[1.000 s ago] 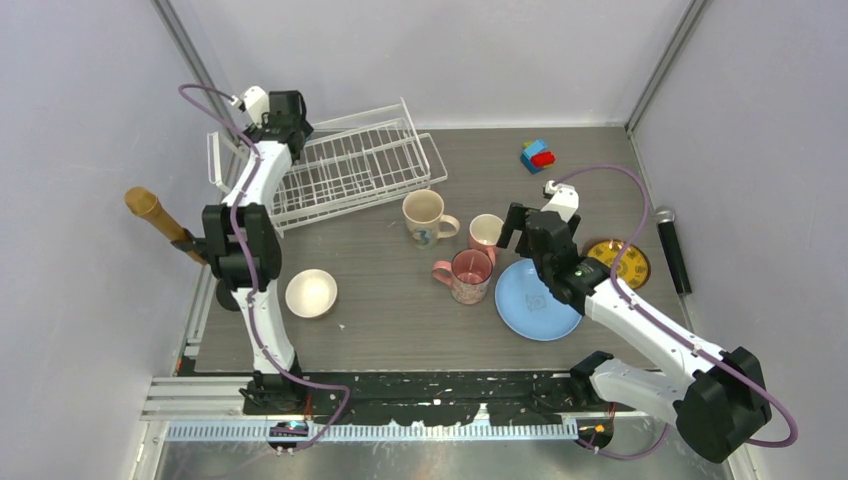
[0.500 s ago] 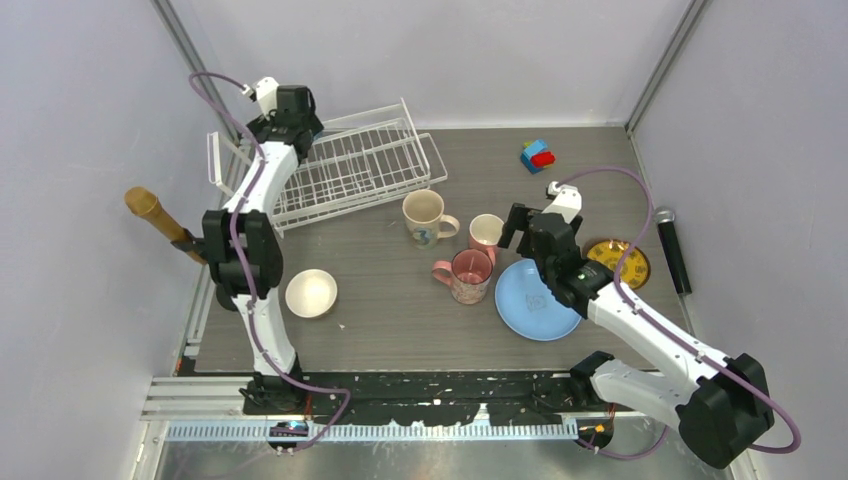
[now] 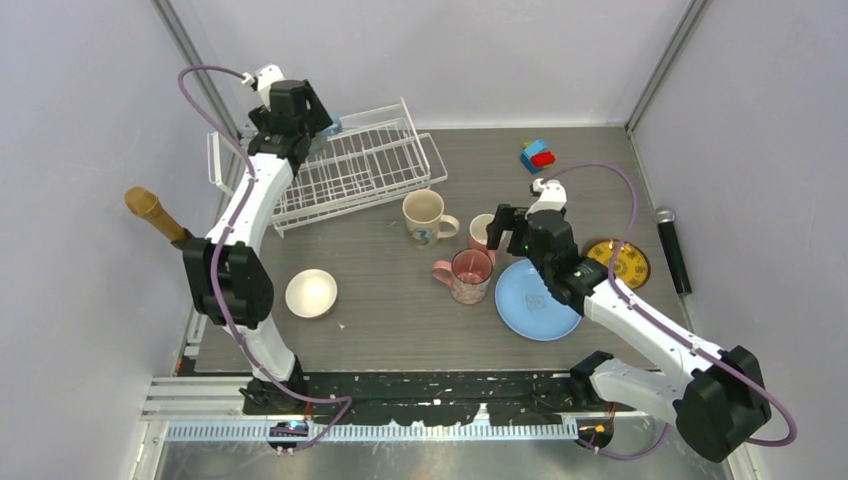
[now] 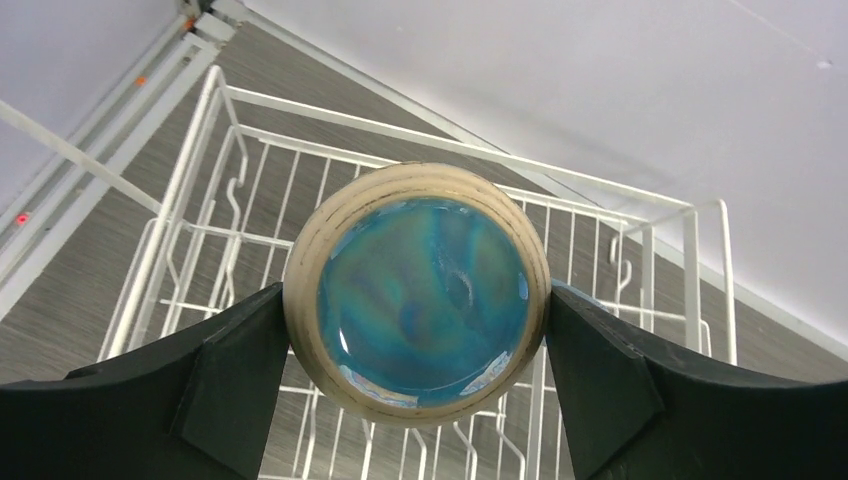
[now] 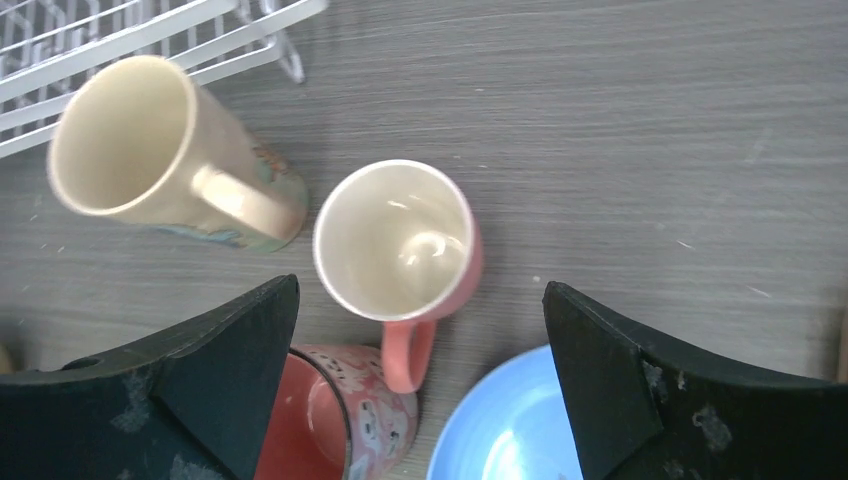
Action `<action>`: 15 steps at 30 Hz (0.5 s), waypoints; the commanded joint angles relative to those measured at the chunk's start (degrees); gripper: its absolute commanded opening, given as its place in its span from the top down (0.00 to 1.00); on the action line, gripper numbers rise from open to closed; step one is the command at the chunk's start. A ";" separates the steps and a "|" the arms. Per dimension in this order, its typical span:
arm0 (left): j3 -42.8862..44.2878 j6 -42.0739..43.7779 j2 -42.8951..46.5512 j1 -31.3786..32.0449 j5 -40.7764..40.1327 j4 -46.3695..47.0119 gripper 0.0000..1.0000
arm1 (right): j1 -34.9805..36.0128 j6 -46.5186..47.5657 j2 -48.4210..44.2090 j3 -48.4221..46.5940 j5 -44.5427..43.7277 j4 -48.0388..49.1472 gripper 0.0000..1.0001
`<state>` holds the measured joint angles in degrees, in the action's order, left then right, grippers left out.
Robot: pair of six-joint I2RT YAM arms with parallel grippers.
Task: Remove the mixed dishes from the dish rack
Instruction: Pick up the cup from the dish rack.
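Observation:
My left gripper (image 3: 312, 122) is shut on the teal mug (image 4: 420, 290), held above the back left corner of the white wire dish rack (image 3: 350, 165). The left wrist view shows the mug's round teal base with a cream rim between the fingers, and the rack (image 4: 640, 230) below. My right gripper (image 3: 503, 232) is open and empty over the plain pink mug (image 5: 395, 240). Around it on the table are the cream mug (image 3: 423, 215), the patterned pink mug (image 3: 467, 275), and the light-blue plate (image 3: 535, 300). The yellow plate (image 3: 620, 262) and the cream bowl (image 3: 311, 293) also lie on the table.
Colourful toy blocks (image 3: 538, 155) sit at the back right. A black microphone (image 3: 673, 250) lies along the right wall. A wooden-headed microphone (image 3: 155, 215) sticks out at the left edge. Walls close in the table on three sides.
My left gripper has lifted and moved back over the rack's back left corner with the teal mug. My right gripper has shifted a little left, over the plain pink mug.

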<state>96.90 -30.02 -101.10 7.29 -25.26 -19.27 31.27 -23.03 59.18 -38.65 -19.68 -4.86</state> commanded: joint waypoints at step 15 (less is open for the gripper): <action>-8.96 4.35 14.84 5.41 21.87 3.13 1.00 | 0.77 15.31 23.58 -19.98 43.94 21.68 0.05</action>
<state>88.01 -26.68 -94.76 11.35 -7.44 -22.41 31.33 -9.85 79.15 -51.62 13.85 11.66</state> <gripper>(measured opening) 0.895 0.957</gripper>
